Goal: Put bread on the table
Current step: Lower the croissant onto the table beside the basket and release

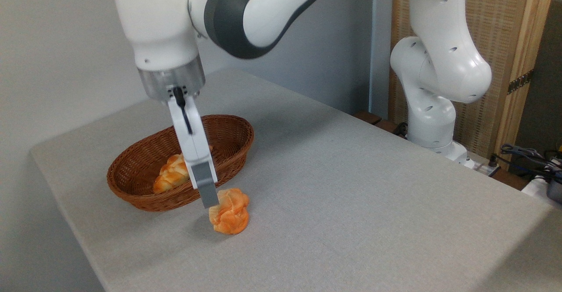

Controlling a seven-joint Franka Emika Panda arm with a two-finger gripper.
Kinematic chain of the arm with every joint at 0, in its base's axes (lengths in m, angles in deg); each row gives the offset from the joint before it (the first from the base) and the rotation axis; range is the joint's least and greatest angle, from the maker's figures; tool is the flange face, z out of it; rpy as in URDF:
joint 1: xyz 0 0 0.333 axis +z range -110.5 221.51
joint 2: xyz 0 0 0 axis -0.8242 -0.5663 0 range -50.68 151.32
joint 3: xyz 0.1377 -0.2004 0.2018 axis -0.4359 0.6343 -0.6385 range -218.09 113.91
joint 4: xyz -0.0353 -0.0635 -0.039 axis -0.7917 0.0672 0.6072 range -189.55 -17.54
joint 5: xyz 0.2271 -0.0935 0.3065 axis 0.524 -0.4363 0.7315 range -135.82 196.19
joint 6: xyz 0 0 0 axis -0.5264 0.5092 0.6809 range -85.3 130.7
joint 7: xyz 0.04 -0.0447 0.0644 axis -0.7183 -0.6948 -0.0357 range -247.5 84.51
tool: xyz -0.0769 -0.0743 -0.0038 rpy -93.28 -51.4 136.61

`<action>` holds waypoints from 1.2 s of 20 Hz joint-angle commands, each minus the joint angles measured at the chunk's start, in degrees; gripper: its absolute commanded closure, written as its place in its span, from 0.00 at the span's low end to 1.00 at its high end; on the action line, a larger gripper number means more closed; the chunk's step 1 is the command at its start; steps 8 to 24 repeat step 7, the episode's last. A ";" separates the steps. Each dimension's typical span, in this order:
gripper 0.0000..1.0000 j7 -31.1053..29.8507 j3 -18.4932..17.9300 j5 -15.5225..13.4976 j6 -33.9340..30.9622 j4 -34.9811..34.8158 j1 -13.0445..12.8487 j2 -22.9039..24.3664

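The bread [230, 217] rests on the table [351, 186], at five o'clock of the wicker basket [140, 197]. The gripper [211, 204] is rising clear above it; only one finger shows.

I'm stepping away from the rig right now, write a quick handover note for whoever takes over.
Pincer: just above and left of the bun, rising clear of it; open or shut cannot be told from this view.
Bun: resting on the table, just in front of the basket.
Braided roll: in the basket.
Done: bun is out and appears set down.
Left: finish lifting the arm.
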 commanded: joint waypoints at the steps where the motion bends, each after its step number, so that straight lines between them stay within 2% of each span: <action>1: 0.00 -10.77 -0.29 0.40 -0.49 2.03 -0.50 1.85; 4: 0.00 -25.63 -0.20 0.92 -0.41 2.57 -0.50 2.03; 5: 0.00 -27.50 -0.46 0.92 -0.32 2.66 -0.50 2.03; 24: 0.00 -27.26 -0.73 1.01 -0.14 2.66 -0.42 1.94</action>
